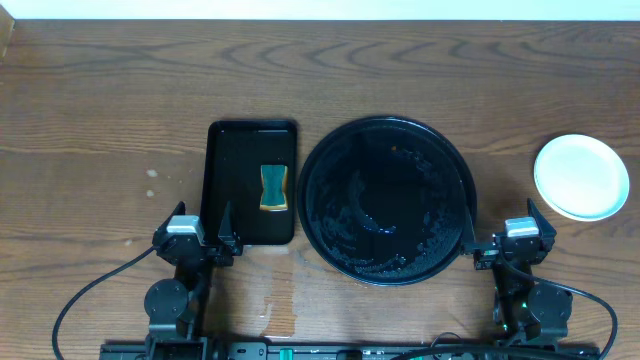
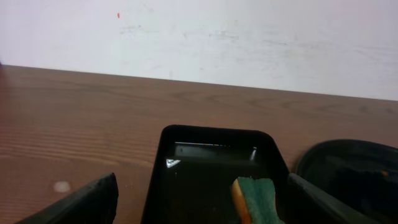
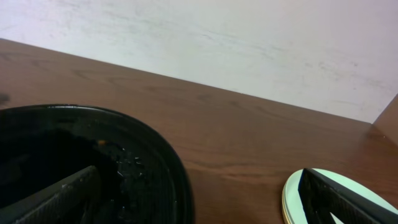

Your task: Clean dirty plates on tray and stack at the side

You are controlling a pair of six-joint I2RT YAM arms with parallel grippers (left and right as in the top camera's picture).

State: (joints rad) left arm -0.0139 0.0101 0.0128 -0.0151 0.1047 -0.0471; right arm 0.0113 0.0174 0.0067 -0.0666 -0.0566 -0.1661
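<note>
Both my grippers, left gripper (image 1: 203, 222) and right gripper (image 1: 502, 218), hung wide open and empty. The plates (image 1: 581, 176) sat stacked right of the tray (image 1: 388, 200), which was bare but wet. The sponge (image 1: 273, 188) lay in the rectangular tray (image 1: 235, 160).

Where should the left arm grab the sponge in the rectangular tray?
Grip the sponge across its pinched waist, left gripper coming straight down. It lies flat in the rectangular tray, long axis near-to-far, so the jaws close on its left and right sides; the tray's raised rim likely blocks a side approach.
</note>
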